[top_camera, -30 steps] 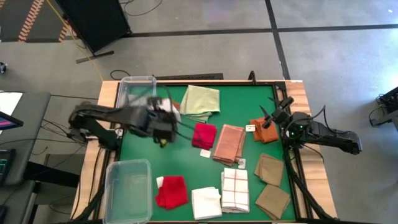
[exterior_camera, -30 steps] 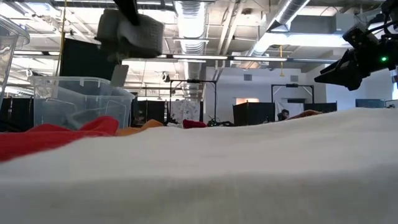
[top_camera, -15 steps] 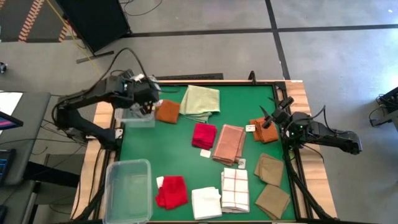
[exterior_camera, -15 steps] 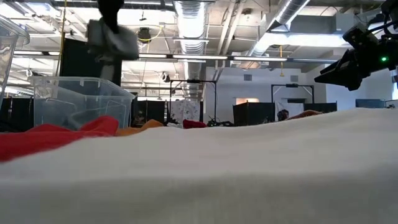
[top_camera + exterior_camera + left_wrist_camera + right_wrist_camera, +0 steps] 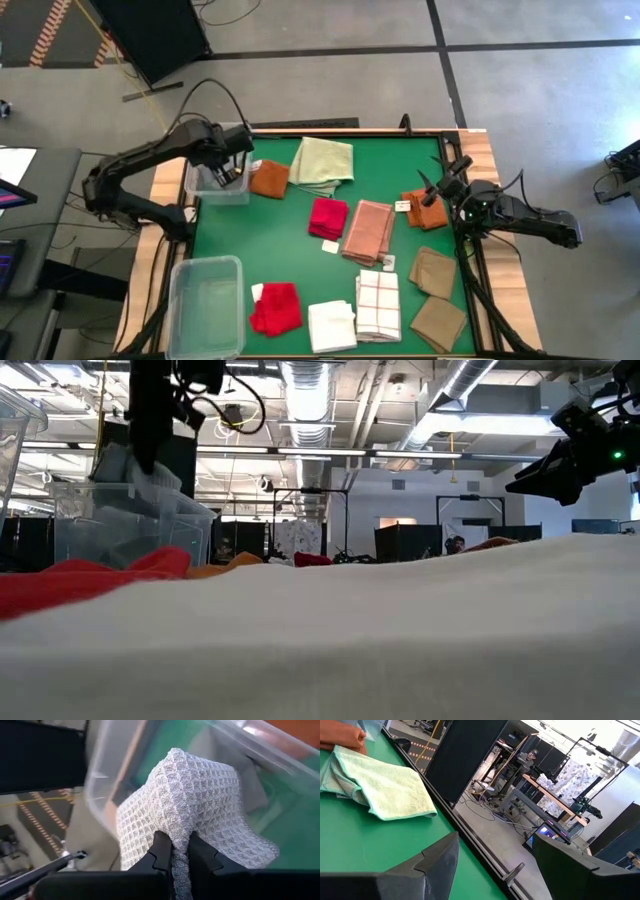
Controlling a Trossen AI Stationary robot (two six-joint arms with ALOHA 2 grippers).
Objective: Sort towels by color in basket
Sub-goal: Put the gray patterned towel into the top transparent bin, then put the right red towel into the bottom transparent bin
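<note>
My left gripper (image 5: 228, 165) hangs over the far-left clear bin (image 5: 205, 186), shut on a grey waffle towel (image 5: 192, 805) that dips into the bin (image 5: 130, 520). On the green mat lie a rust-orange towel (image 5: 269, 178), a pale green one (image 5: 323, 162), two red ones (image 5: 328, 217) (image 5: 276, 308), a salmon one (image 5: 368, 231), an orange one (image 5: 425, 210), white (image 5: 331, 325), white-checked (image 5: 378, 304) and two tan towels (image 5: 432, 270). My right gripper (image 5: 442, 182) waits open above the mat's right edge, beside the orange towel. My left gripper pinches a bunched fold of the grey towel (image 5: 180, 845) between its two fingers (image 5: 162, 851), coming from above and pointing down. The towel hangs below the fingers, spread out inside the bin's wall; whether it touches the bin's floor is hidden.
A second clear bin (image 5: 207, 305) stands at the near-left corner. The mat's raised black frame (image 5: 455, 260) runs along the right side. Bare green mat (image 5: 250, 240) lies between the bins and the red towel. The low view shows a white towel (image 5: 350, 640) close before the camera.
My left gripper carried the grey towel from above the mat's middle-left toward the far-left bin, uncovering the rust-orange towel, then came down so the towel now hangs into the bin. The right arm kept still.
</note>
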